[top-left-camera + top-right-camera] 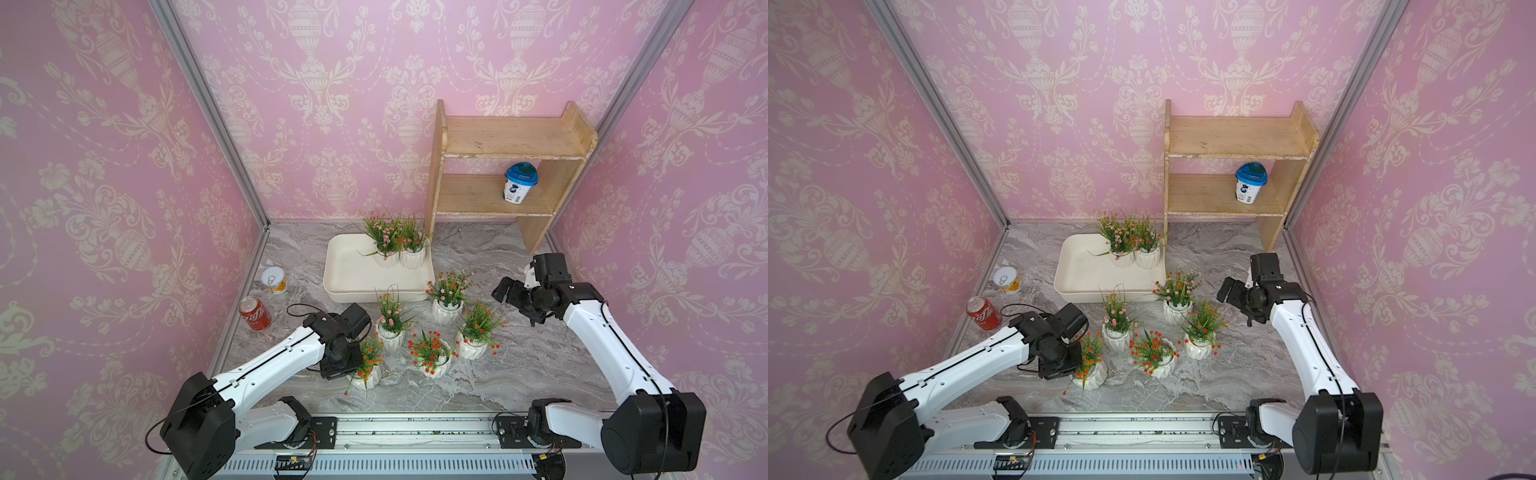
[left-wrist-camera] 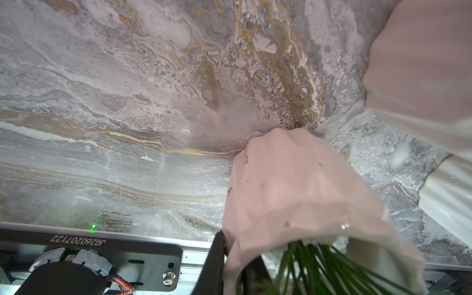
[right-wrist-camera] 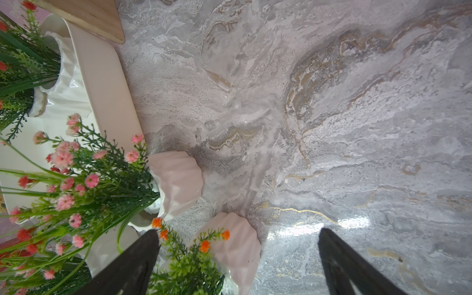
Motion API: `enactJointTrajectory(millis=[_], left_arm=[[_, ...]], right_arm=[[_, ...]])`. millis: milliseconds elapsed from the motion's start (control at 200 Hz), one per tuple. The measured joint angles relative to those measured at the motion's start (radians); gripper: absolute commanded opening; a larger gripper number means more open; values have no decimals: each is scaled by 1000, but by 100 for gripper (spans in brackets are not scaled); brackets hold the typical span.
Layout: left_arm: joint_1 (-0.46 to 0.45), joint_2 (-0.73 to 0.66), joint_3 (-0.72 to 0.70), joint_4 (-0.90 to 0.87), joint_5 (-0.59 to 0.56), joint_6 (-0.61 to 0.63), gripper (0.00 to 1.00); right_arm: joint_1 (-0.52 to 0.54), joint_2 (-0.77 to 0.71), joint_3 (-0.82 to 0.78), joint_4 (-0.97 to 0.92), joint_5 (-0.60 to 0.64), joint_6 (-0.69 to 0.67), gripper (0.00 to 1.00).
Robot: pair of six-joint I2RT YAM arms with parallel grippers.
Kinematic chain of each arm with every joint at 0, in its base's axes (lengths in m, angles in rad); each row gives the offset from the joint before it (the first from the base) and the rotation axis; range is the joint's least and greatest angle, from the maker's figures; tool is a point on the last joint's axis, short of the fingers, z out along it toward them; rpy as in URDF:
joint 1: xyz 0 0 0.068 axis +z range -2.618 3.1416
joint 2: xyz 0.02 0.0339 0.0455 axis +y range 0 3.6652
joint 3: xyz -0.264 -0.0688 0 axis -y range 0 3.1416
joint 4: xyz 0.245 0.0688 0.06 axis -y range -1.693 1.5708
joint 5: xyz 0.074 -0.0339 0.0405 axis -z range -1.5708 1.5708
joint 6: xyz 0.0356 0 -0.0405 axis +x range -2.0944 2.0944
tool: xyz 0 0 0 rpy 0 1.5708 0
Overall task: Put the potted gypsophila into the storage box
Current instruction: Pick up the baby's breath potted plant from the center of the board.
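Orange-blossomed pot (image 2: 293, 191) tight in left end effector (image 2: 235, 263), grip visible only from its wrist; right end effector (image 3: 237, 232) wide, empty.

The left pincer (image 1: 358, 370) is down at the orange pot (image 1: 371, 380), tips hidden under the wrist; the red pot (image 1: 435, 368) stands just beside. The box (image 1: 353, 276), holding two pots (image 1: 411, 258), lies well beyond. The right pincer (image 1: 505, 291) hangs over the counter (image 1: 519, 374), near a pink pot (image 1: 446, 311) off the box's corner.
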Motion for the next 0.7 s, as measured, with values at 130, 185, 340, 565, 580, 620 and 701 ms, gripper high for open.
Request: enactJointTrajectory(millis=[130,185,340,565,580,620,701], left_arm=[[0,25,21,-26,-23,13,0],[0,33,33,-41,-36,21,0],[0,36,74,-79,-69,41,0],[8,23,146,-144,-119,76,0],[11,20,151,-150,-122,79,0],[27,12,167,-168,-131,93,0],[69,-6,199,-193,-146,124,0]], right_arm=[[0,0,0,0,0,0,100],[0,0,0,0,0,0,100],[0,0,0,0,0,0,100],[0,0,0,0,0,0,99],[0,0,0,0,0,0,100],[0,0,0,0,0,0,100],[0,0,0,0,0,0,100]])
